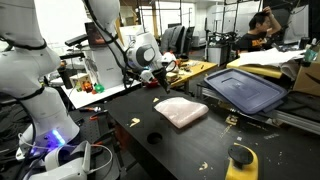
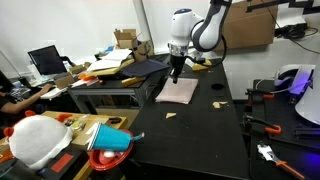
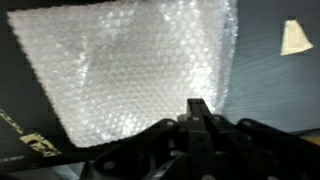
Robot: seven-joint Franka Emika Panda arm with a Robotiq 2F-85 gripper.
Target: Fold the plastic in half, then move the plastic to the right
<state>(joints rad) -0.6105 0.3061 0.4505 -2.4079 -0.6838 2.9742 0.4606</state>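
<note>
- A sheet of clear bubble-wrap plastic (image 1: 181, 111) lies flat on the dark tabletop (image 1: 150, 150). In both exterior views it shows as a pale, roughly square pad (image 2: 177, 92).
- In the wrist view the bubble-wrap plastic (image 3: 130, 75) fills most of the picture, wider at its far edge than at its near edge.
- The robot's black gripper (image 3: 200, 104) enters from the bottom of the wrist view, its tip over the near edge of the plastic.
- The two fingers look pressed together into one narrow dark block with no gap between them. I cannot tell whether any of the sheet is pinched there.
- In an exterior view the gripper (image 2: 175, 70) hangs on the white arm, just above the far edge of the plastic.
- A small pale scrap (image 3: 293, 38) lies on the table beside the plastic, apart from it.
- A dark blue plastic tray (image 1: 246, 90) rests tilted at the table's far side.
- A yellow object (image 1: 240, 160) sits at the near edge of the table.
</note>
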